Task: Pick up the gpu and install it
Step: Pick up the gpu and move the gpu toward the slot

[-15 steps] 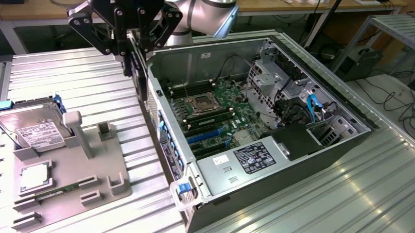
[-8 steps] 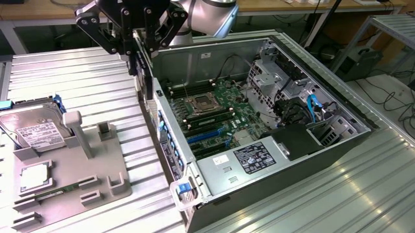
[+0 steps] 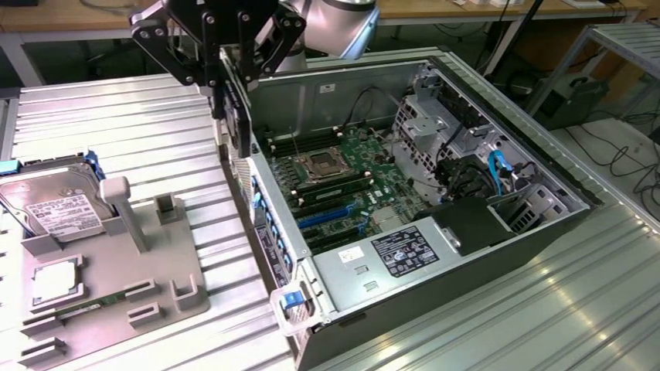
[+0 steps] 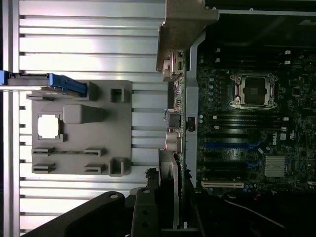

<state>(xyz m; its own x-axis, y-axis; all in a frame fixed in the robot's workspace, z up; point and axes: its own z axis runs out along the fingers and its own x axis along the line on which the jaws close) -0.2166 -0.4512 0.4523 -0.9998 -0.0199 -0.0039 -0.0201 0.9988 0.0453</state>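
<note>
The gpu (image 3: 238,127) hangs edge-on, upright, over the open computer case's wall on the exterior view's left. My gripper (image 3: 229,81) is shut on its upper part, black fingers on both sides. In the wrist view the gpu (image 4: 171,170) is a thin strip with a metal bracket, running along the case wall, and the gripper (image 4: 165,210) is clamped around it. The motherboard (image 3: 341,174) lies inside the case below, with blue expansion slots (image 3: 328,215) near its front end. The card is above the case and not seated in any slot.
The open computer case (image 3: 484,278) lies on its side on a ribbed metal table (image 3: 124,116). Beside it, a grey holder tray (image 3: 154,270) carries a silver hard drive (image 3: 52,205), a processor chip (image 3: 52,282) and a narrow memory stick (image 3: 88,307). Drive cages and cables (image 3: 484,178) crowd the case's far side.
</note>
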